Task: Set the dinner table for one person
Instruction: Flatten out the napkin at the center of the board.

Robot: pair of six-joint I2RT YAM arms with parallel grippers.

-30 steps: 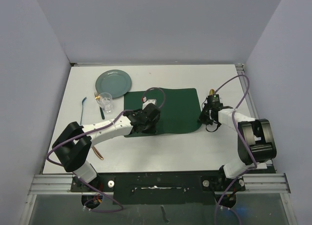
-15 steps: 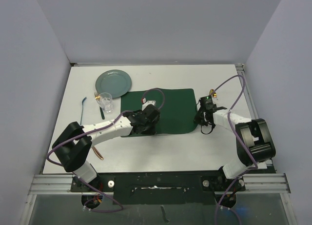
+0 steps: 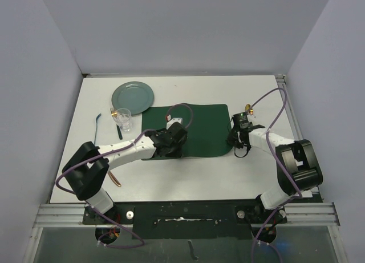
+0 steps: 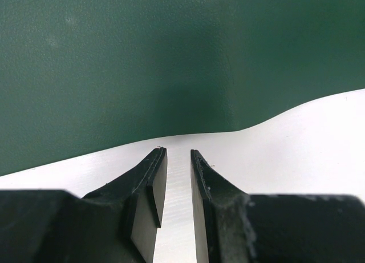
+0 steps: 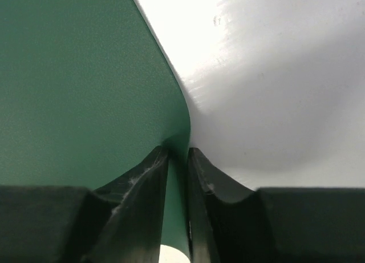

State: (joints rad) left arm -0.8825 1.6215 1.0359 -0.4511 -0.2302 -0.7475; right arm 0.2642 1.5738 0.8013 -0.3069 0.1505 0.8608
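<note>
A dark green placemat (image 3: 199, 132) lies on the white dinner table (image 3: 194, 177). My left gripper (image 3: 161, 150) sits low at the mat's near left edge. In the left wrist view its jaws (image 4: 178, 154) stand slightly open over bare table (image 4: 285, 149), with the placemat (image 4: 171, 57) just ahead and nothing between them. My right gripper (image 3: 235, 144) is at the mat's right edge. In the right wrist view the placemat's (image 5: 74, 92) raised edge runs between its fingertips (image 5: 178, 152), which are parted a little, and the sheet leans against the right finger.
At the back left are a grey-green plate (image 3: 133, 96), a clear glass (image 3: 124, 119), a blue utensil (image 3: 97, 125) and a small gold piece (image 3: 114, 112). A copper-coloured utensil (image 3: 116, 179) lies near the left arm. Metal rails edge the table (image 3: 283, 97).
The placemat and my right gripper slid a little to the left. The right jaws, earlier pinched on the mat's edge, have parted slightly. The left gripper has barely moved.
</note>
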